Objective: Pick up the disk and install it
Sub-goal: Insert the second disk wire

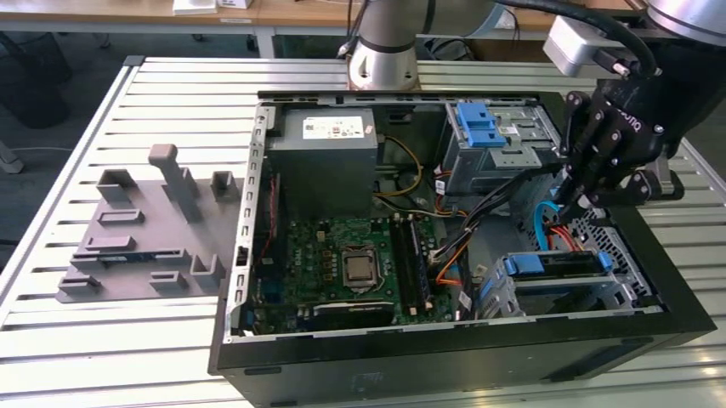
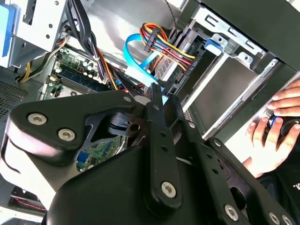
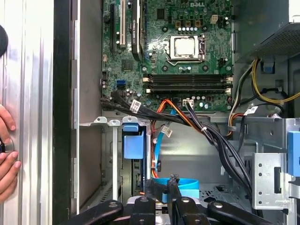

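Black articulated gripper on a single arm that descends from the 1 o'clock corner of the exterior view and hangs, tilted slightly, over the 3 o'clock side of one open computer case. Its fingers are drawn together at the tips. They lie right against one looped blue flat cable, though whether they pinch it cannot be told. One disk lies low in the metal drive cage at about 6 o'clock of the gripper, near the case's front corner. In the exterior view it appears as a flat, dark grey slab bordered by blue plastic, seated level between the cage walls and apart from the fingers. In the first wrist view, its blue end faces out of the cage, beside the cable loop. Also countable: one green motherboard at the case's centre. One grey box with a white sticker sits at 12 o'clock of the board, and one blue latch on a metal cage at 10 o'clock of the gripper. One grey moulded fixture rests on the slatted table at 9 o'clock of the case. A person's hand rests outside the case wall.
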